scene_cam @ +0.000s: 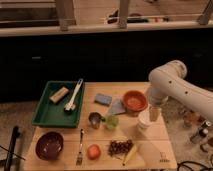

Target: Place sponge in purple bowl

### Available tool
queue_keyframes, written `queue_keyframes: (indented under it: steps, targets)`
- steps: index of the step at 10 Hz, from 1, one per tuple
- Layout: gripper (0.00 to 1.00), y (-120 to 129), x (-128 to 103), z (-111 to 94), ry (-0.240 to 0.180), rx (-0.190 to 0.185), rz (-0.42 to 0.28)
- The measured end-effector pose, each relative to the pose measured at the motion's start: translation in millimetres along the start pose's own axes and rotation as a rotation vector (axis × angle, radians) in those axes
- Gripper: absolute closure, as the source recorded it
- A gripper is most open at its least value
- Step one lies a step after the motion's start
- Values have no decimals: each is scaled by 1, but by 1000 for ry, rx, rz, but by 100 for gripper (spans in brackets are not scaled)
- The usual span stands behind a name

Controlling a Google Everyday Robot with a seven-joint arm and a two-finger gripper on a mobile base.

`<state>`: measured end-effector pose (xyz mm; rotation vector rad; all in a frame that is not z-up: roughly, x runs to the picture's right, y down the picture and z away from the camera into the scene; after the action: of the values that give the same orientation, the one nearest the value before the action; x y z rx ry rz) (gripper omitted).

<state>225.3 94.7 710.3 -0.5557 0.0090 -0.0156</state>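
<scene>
In the camera view, the task looks to us not yet begun. The sponge lies flat on the bench near its far edge, just beside a pale grey-blue cloth and the orange bowl. The purple bowl sits at the near left corner, well apart from the sponge, and we see nothing inside it.

The claw hangs at the end of the white arm over the right side of the bench, beside the orange bowl and above a white cup. It is off the sponge, and we cannot tell whether it is spread or pressed together.

By our judgement, everything is left to do: reaching the sponge, gripping it, carrying it across past the green tray and releasing it into the purple bowl.

A small dark mark shows near the bench's front right corner, but we cannot read it, and we make out no brands or labels.
</scene>
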Motion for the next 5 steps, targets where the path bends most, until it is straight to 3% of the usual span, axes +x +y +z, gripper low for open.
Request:
queue_keyframes:
  steps: [2,5]
  targets:
    - [20,-16,-10,6,-13,10,-5]
    - [20,-31,-48,14,-33,20,-23]
